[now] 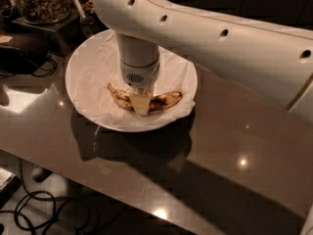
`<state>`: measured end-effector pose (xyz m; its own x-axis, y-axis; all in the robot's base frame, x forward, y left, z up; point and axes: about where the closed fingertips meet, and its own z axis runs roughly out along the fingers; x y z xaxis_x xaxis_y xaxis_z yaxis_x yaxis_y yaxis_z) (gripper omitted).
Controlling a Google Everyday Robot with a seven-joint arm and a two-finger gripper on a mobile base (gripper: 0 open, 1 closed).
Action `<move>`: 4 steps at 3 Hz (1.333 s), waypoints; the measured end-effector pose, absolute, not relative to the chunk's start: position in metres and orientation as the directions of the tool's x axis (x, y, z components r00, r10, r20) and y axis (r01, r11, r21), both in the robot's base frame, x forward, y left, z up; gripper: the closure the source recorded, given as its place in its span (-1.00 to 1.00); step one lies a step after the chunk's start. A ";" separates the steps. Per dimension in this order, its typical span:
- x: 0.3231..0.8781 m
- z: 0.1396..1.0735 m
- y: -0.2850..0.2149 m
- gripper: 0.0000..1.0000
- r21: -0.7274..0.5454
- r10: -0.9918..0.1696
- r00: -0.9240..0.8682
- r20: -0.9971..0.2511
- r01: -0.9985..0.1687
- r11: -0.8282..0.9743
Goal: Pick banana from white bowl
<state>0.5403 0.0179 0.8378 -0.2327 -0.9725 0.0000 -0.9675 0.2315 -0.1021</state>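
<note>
a robot's gripper (141,102) stands pointed straight down inside the white bowl (78,58), planted on the middle of the banana (166,101), which lies on the crinkled paper (98,77) lining the bowl. whether the gripper has clamped the fruit or merely sits over it cannot be told from this view.

the banana's long axis runs crosswise to the gripper, with about half of it showing on each side. one thin, pointed tip reaches out on the side toward the glass jar of nuts (41,1). the blunter end lies on the opposite side, and the curve bows toward the near rim.

heavily browned, the fruit is likely light but soft, with skin that could split or mush under a hard squeeze, so a gentle hold looks wise. the middle, right under the gripper, appears the best place to take it: the thickest part and close to the balance point, so neither end should droop much on the lift. the loose paper beneath may cling and rise with it.

the bowl rests on a glossy brown table (234,131) below the white arm (220,38).
</note>
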 end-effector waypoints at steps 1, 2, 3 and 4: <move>0.536 0.849 0.020 1.00 -0.118 -0.977 -0.214 -0.019 -0.969 0.215; 0.523 0.878 0.024 1.00 -0.166 -0.985 -0.165 -0.045 -0.971 0.170; 0.516 0.884 0.023 1.00 -0.174 -0.986 -0.158 -0.046 -0.971 0.164; 0.485 0.898 0.022 1.00 -0.178 -0.989 -0.121 -0.088 -0.975 0.135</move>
<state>0.4855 0.0220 0.8982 -0.1209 -0.9888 -0.0879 -0.9748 0.1350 -0.1777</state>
